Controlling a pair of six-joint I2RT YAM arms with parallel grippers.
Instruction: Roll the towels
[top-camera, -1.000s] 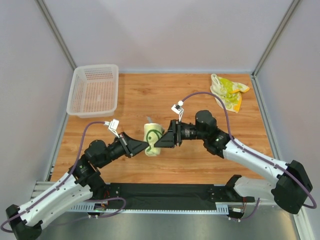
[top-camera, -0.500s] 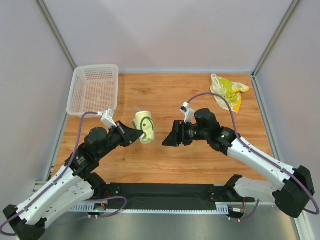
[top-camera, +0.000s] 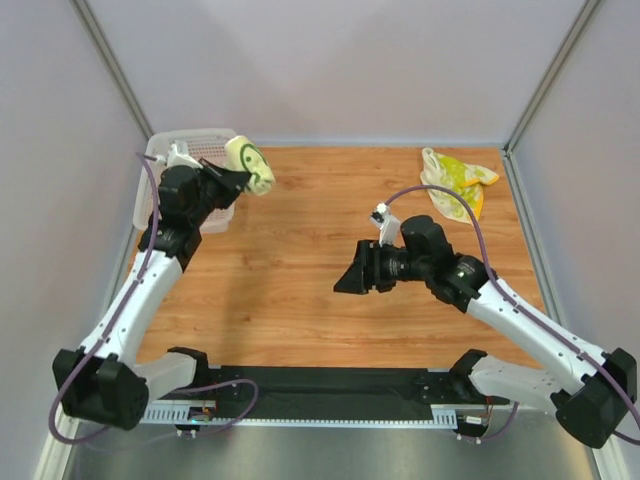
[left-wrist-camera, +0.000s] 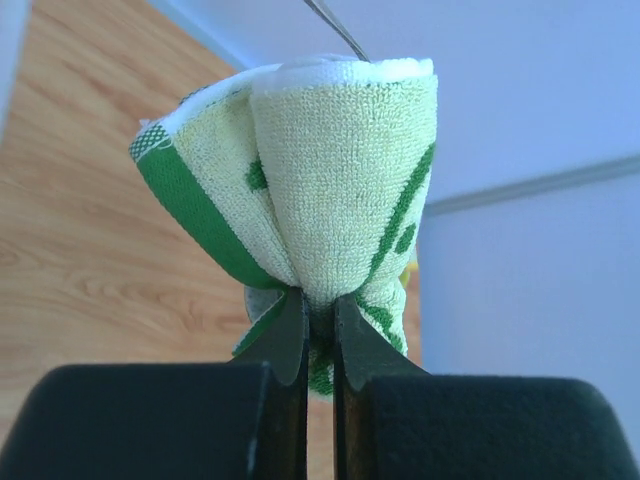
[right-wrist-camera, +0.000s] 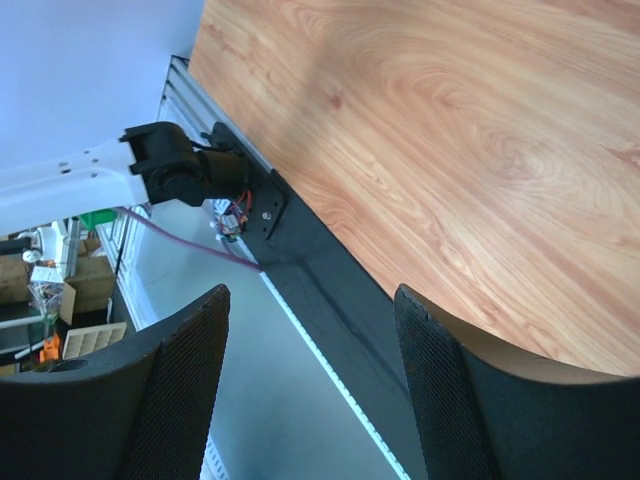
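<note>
Top external shows my left gripper (top-camera: 238, 177) clamped on the rolled green-lined cream towel (top-camera: 252, 166), my empty partly open right gripper (top-camera: 345, 282) nearer the crumpled yellow-green cloth (top-camera: 455, 183) far-right.

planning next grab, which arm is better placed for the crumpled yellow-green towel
Right. The right claw is open, empty and nearer the crumpled yellow-green towel. The left claw is shut on the rolled green-patterned towel by the white mesh basket.
</note>
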